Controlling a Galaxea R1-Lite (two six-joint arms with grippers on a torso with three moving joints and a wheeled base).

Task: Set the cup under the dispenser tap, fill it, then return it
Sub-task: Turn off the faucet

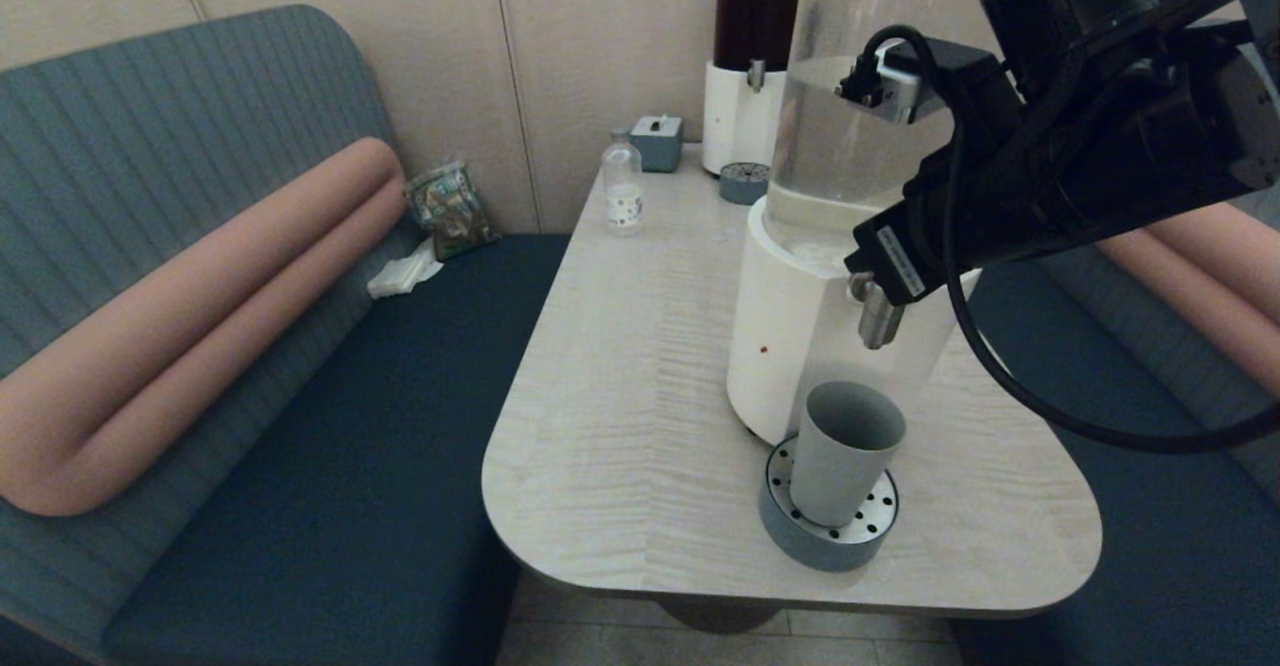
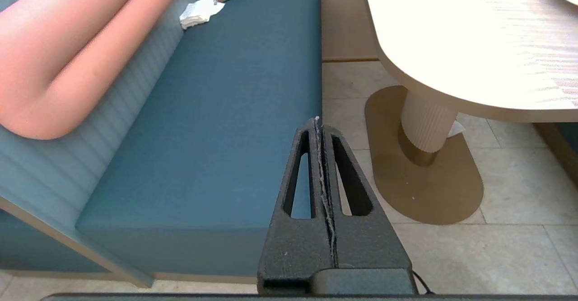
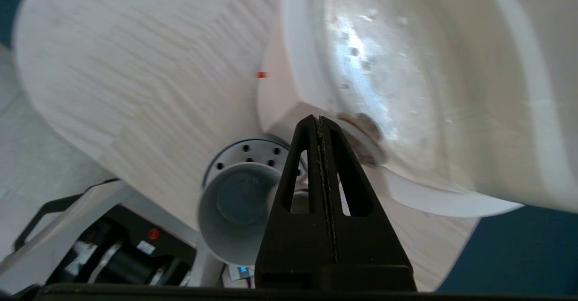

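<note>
One cup upright on the perforated drip tray at the table edge, below the dispenser tap. Right gripper at the tap, fingers pressed together, empty. Left gripper closed, empty, parked above the bench seat.

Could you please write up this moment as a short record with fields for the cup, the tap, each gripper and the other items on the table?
cup: the cup stands upright and free on the round perforated drip tray, below the dispenser tap
stream: none visible
right gripper: the right gripper, fingers shut, empty, up by the tap at the dispenser's base
left gripper: the left gripper, shut, empty, parked low beside the table over the bench seat
table: small clear bottle, dark-liquid dispenser at the far end
</note>
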